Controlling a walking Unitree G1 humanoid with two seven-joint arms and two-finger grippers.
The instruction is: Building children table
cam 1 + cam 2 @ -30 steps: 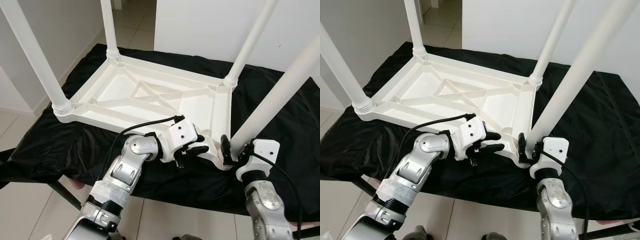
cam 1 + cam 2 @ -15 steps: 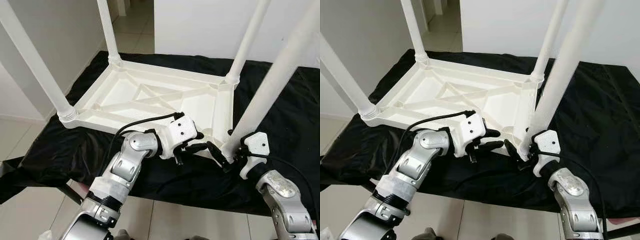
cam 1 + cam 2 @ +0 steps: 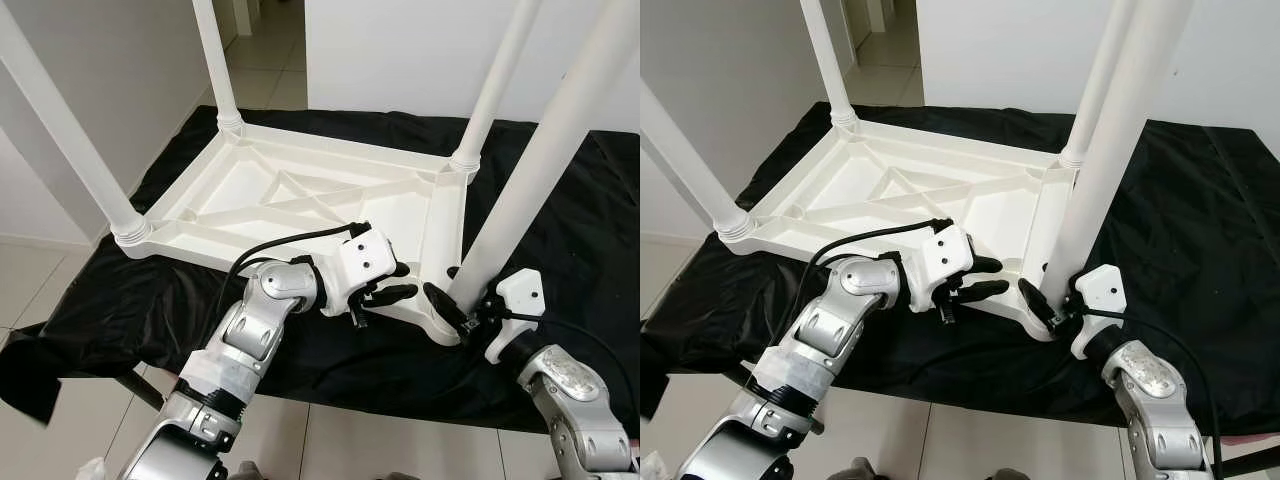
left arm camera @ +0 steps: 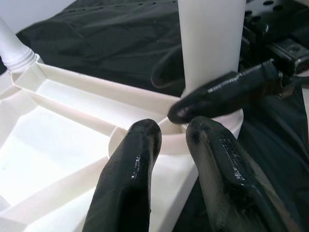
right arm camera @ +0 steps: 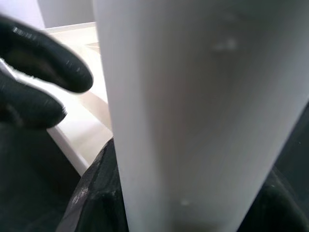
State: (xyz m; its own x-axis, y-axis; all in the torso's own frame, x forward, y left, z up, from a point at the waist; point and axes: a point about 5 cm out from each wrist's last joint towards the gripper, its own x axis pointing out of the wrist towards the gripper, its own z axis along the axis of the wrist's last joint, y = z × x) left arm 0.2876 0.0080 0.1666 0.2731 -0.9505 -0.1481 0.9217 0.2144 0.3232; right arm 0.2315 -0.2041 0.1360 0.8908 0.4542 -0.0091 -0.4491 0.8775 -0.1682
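Left eye view: a white plastic children's table (image 3: 300, 195) lies upside down on a black cloth (image 3: 130, 290) that covers a stand, its ribbed underside facing up. Four white legs rise from its corners: the far left leg (image 3: 215, 60), the near left leg (image 3: 70, 140), the far right leg (image 3: 495, 80) and the near right leg (image 3: 545, 160).

At the near right corner both arms meet. The left gripper (image 3: 392, 283) reaches in from the left over the table's near edge, its two black fingers spread a little with nothing between them; in the left wrist view the fingertips (image 4: 145, 140) hover just beside the round socket (image 4: 212, 128) at that leg's foot. The right gripper (image 3: 1050, 295) sits at the base of the near right leg, one finger on each side of it, pinching the leg just above the socket. In the right wrist view the white leg (image 5: 193, 116) stands close between the black fingers (image 5: 96, 193).
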